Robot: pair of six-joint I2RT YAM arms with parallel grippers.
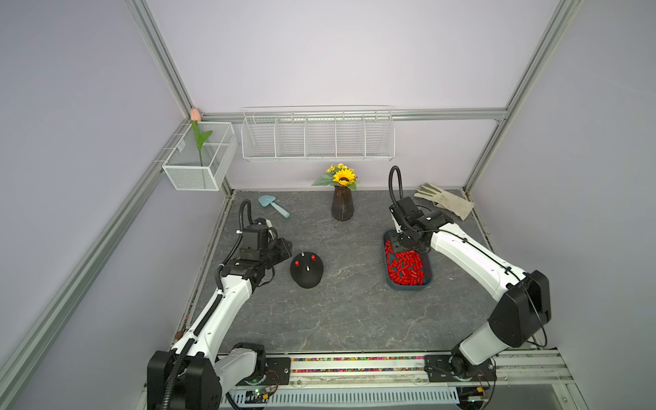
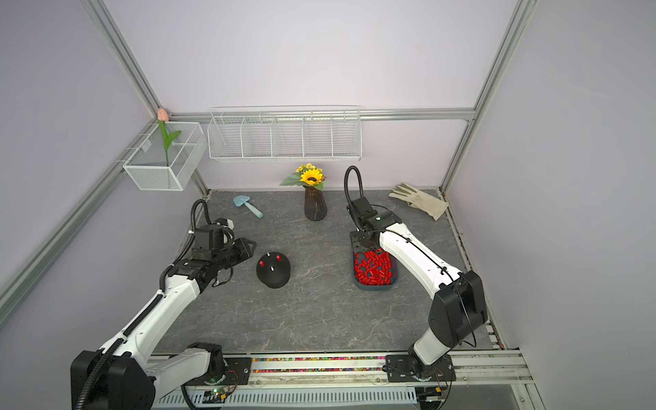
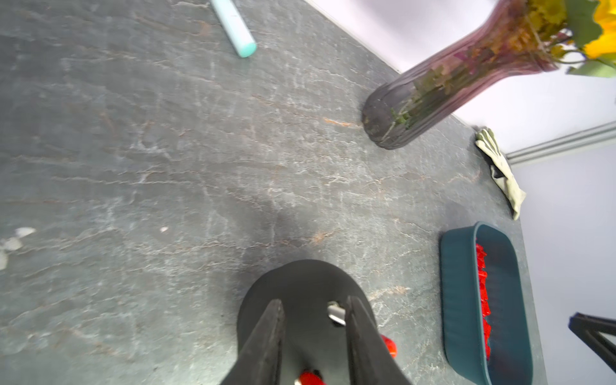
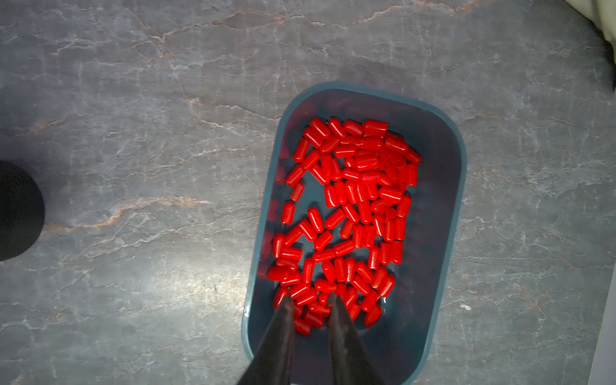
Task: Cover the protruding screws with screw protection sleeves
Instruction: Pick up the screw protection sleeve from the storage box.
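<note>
Grey marbled stone covers the desk [image 1: 355, 301] I am working over, walled in pale lilac, with a white wire basket [image 1: 317, 138] on the back wall and a mesh box [image 1: 198, 167] in the left corner. Along the back of the desk I see a small blue trowel [image 1: 273, 206], a dark ribbed vase [image 1: 342, 206] holding a sunflower [image 1: 343, 175], and a pale glove [image 1: 443, 202] off in the right corner. Left of centre sits the black dome [image 1: 309, 280]. Of the protruding screws [image 1: 308, 268] on its top, two show bare silver in both top views and two already wear a red cap. My left tool [image 3: 314, 300] hangs at the dome's left edge. In its wrist view the two dark fingers are spread a little with nothing between them, and one bare stud shows just inside one finger. Whether the tool touches the dome I cannot tell. On the right side of the desk, well apart from the dome, lies the dark blue tray [image 4: 443, 213], and the screw protection sleeves [image 4: 360, 186] lie heaped loose inside it, pointing every which way. My right tool [image 4: 310, 298] hangs above the tray's far end, under the bent wrist. Its fingers stand slightly parted, with their tips above the sleeves. A few sleeves show below the gap, but I cannot make out one actually pinched.
</note>
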